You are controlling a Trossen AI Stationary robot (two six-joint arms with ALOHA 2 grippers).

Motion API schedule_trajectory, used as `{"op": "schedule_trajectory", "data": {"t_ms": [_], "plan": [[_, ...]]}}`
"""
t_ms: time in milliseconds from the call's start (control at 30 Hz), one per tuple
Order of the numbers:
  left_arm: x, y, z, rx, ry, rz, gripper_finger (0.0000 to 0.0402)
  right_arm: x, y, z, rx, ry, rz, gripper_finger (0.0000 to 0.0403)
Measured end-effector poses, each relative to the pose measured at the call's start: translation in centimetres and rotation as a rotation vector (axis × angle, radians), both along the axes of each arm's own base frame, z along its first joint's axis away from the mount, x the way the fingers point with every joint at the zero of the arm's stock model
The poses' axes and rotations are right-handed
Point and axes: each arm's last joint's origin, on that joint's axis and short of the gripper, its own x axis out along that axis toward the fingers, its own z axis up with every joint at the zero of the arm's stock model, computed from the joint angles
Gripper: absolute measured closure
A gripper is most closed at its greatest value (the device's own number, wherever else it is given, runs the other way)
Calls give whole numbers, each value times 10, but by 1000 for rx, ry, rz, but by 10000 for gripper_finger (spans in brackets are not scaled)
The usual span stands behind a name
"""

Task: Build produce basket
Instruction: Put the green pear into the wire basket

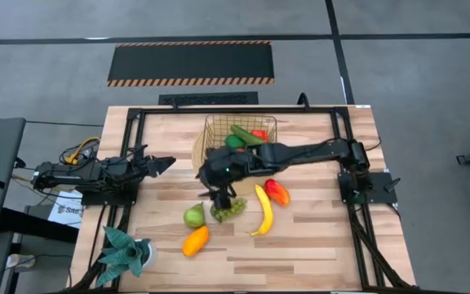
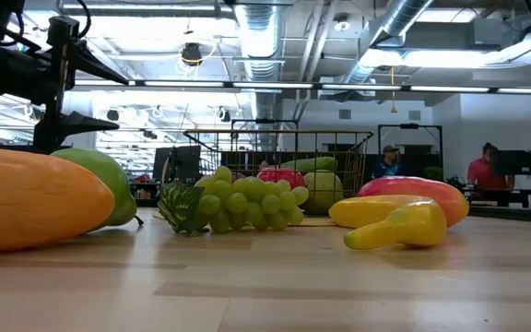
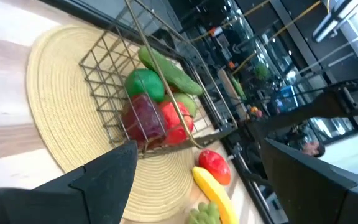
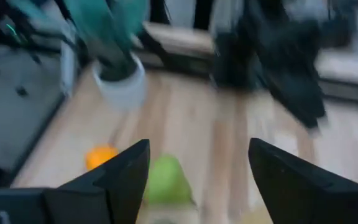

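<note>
1. lower centre of the high view: pear [image 1: 193,216], grapes [image 1: 228,209], banana [image 1: 263,210] on the table [image 1: 317,245].
2. centre: right gripper [image 1: 221,198], fingers apart, empty, above the grapes.
3. upper centre: basket [image 1: 239,129] holding produce.
4. left edge: left gripper [image 1: 157,165], parted, empty.

1. My right gripper [image 1: 221,198] hangs high above the green grapes [image 1: 228,210].
2. Basket [image 1: 216,126] sits behind it on the tan mat [image 1: 197,149], holding green and red produce.
3. Pear [image 1: 193,216], mango [image 1: 195,240], banana [image 1: 263,211] and a red-orange fruit [image 1: 277,192] lie around the grapes.
4. Left gripper [image 1: 166,164] waits at the table's left side.
</note>
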Motion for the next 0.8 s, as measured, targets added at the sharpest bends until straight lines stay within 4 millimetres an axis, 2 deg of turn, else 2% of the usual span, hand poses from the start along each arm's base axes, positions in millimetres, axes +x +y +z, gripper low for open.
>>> {"op": "schedule_trajectory", "data": {"t_ms": [200,367,467,633,800], "plan": [[0,-1,0,18,17,-48,74,32,32,-34,57,-87,-1,92],[1,-2,-1,30,36,-61,74,46,46,-74,97,-9,-19,91],[1,-2,-2,42,54,-67,74,53,53,-102,101,57,-24,91],[2,-2,-3,45,65,-72,74,63,61,-135,120,92,-41,91],[2,-2,-3,48,67,-74,74,72,59,-166,123,112,-106,91]]}}
